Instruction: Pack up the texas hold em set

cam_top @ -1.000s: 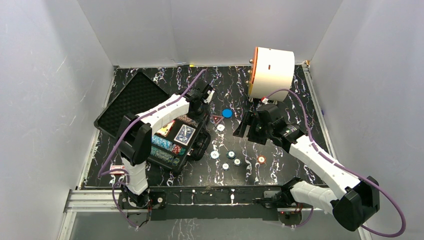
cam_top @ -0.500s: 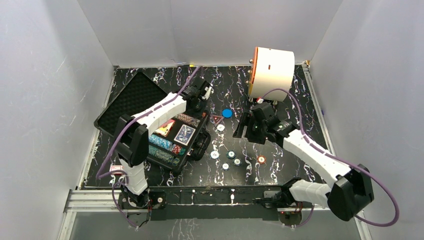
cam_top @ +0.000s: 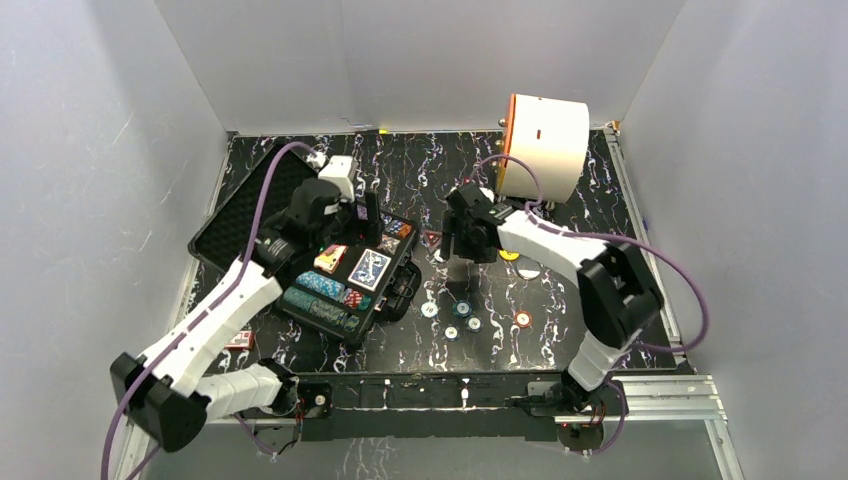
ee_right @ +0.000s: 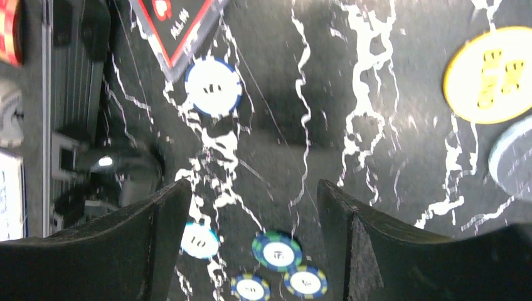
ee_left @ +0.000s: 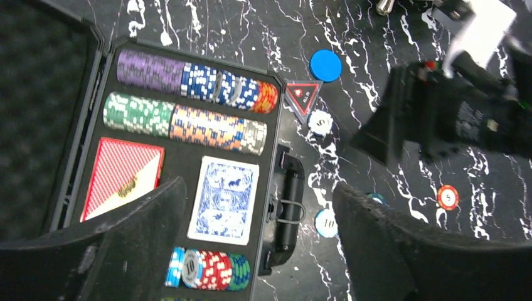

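The black case [ee_left: 182, 164] lies open at 9 o'clock on the table [cam_top: 420, 165], holding chips [ee_left: 188, 125], a red deck [ee_left: 122, 175] and a blue deck [ee_left: 224, 199]. The left arm [cam_top: 215, 310] reaches in from 7 o'clock, its left gripper [cam_top: 371, 212] hanging over the case's 1 o'clock corner, jaws spread and empty. The right arm [cam_top: 545, 240] bends round from 5 o'clock. The right gripper [ee_right: 252, 185] points down over the table, jaws apart, grasping nothing, with loose chips [ee_right: 276, 249] at its 6 o'clock. The yellow button [ee_right: 489, 75] is cut off at the wrist view's edge, and the chip markings are blurred.

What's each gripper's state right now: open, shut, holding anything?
left gripper: open, holding nothing.
right gripper: open, holding nothing.
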You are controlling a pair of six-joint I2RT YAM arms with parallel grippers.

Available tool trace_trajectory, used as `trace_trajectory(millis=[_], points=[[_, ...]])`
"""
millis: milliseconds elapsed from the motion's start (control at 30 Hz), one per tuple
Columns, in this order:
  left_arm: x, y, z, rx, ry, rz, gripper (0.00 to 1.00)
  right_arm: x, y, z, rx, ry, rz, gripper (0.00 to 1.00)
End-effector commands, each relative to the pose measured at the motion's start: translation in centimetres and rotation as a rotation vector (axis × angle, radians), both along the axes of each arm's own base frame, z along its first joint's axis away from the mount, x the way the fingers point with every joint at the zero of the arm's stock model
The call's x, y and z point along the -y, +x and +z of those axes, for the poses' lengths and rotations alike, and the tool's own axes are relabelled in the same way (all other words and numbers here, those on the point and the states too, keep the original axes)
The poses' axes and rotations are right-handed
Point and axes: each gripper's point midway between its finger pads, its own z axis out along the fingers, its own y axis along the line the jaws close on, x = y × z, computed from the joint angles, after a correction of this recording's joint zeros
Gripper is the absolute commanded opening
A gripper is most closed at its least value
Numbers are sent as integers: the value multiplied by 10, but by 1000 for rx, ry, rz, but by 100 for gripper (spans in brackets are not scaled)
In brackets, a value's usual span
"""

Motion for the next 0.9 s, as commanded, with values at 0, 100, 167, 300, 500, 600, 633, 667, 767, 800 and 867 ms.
trace_trajectory(millis=[0,100,167,300,500,600,633,667,767,800,867], points=[[-13,-15,0,36,-87,62,92,-11,29,-4,42,-75,9,81],[-28,-25,-1,52,-102,113,99,-18,34,-20,3,-121,32,79],[-34,-30,-1,61,-104,132,98,-21,36,-27,-12,-151,40,79],[-40,-34,5,108,-121,136,98,-29,41,-35,-24,-161,51,76],[-44,-36,11,171,-169,154,98,-38,43,-49,-33,-198,89,73],[-44,-35,6,162,-172,162,98,-39,43,-56,-49,-226,110,71],[-42,-34,4,157,-173,158,98,-39,42,-58,-50,-234,117,71],[-41,-34,2,149,-174,156,98,-38,43,-60,-47,-248,118,71],[-37,-31,-4,128,-170,152,98,-37,43,-67,-26,-268,131,68],[-36,-30,-6,122,-169,153,98,-37,43,-69,-23,-270,133,67],[-35,-29,-7,117,-165,155,98,-35,43,-75,-23,-278,141,64]])
